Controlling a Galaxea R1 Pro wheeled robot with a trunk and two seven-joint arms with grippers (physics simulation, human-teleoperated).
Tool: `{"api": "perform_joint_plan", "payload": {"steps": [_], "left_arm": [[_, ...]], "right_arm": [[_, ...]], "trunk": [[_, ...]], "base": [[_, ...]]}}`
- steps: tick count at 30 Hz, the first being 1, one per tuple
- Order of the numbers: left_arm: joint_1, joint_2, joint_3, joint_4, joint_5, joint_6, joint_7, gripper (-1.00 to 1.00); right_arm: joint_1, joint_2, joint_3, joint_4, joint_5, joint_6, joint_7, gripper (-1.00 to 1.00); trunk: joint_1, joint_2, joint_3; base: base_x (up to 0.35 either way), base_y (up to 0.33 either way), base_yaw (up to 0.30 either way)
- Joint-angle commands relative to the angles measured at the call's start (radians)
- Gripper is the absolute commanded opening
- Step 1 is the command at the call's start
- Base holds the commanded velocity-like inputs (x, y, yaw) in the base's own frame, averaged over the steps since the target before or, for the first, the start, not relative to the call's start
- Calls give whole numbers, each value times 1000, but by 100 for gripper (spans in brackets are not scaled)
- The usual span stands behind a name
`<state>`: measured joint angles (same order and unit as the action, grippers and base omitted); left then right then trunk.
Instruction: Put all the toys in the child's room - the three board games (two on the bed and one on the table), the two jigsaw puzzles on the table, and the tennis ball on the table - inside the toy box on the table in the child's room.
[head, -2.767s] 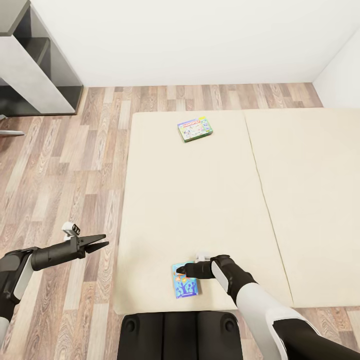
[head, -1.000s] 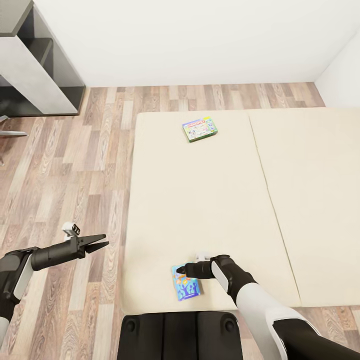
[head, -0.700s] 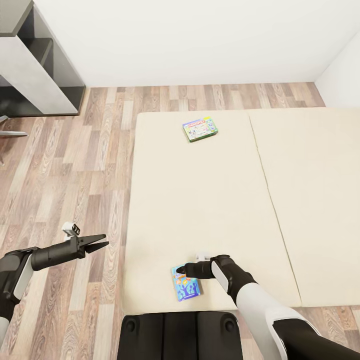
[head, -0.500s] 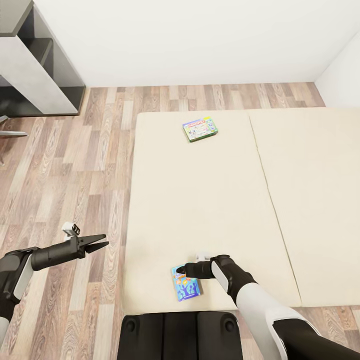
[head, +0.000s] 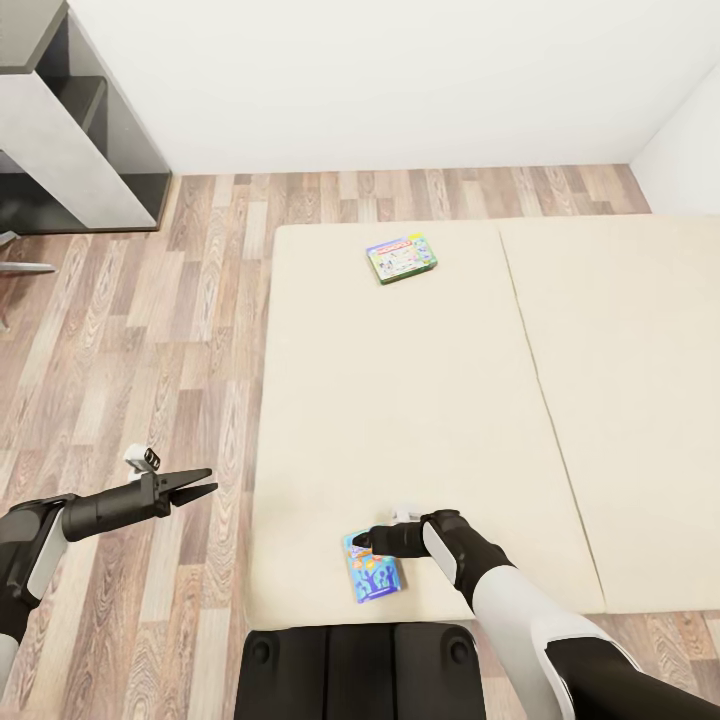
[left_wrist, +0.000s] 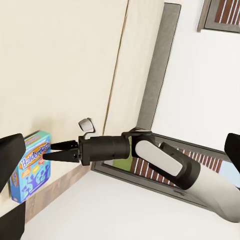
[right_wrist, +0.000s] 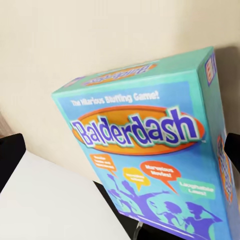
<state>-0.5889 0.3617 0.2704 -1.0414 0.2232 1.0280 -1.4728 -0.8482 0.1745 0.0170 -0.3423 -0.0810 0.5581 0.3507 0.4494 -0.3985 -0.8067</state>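
My right gripper (head: 362, 541), fingers wide open, touches the blue board game (head: 371, 577) low centre: light, stiff, slick; best pinched across its thin edges.

You cannot read the tiny print on the green-bordered game box (head: 401, 260) near the cream mattress's (head: 420, 400) far edge, and your right gripper (head: 358, 541) hides the blue box's (head: 372, 577) upper corner.

A simulated home bedroom: a low cream two-section bed (head: 430, 400) on wood-plank floor (head: 150, 350) beneath white walls (head: 400, 80), with board game boxes (head: 401, 260) lying on the mattress and a shuttered window (left_wrist: 222, 15).
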Motion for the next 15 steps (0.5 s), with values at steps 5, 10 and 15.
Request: {"api": "perform_joint_plan", "payload": {"steps": [5, 10, 15], "left_arm": [[0, 0, 0, 0, 1, 11, -3, 100], [0, 0, 0, 0, 1, 11, -3, 100], [0, 0, 0, 0, 1, 11, -3, 100]], "right_arm": [[0, 0, 2, -1, -8, 6, -3, 100], [0, 0, 2, -1, -8, 6, -3, 100], [0, 0, 2, -1, -8, 6, -3, 100]], "trunk": [[1, -1, -1], [1, -1, -1], [1, -1, -1]], "base": [[0, 50, 0], [0, 17, 0], [0, 3, 15]]}}
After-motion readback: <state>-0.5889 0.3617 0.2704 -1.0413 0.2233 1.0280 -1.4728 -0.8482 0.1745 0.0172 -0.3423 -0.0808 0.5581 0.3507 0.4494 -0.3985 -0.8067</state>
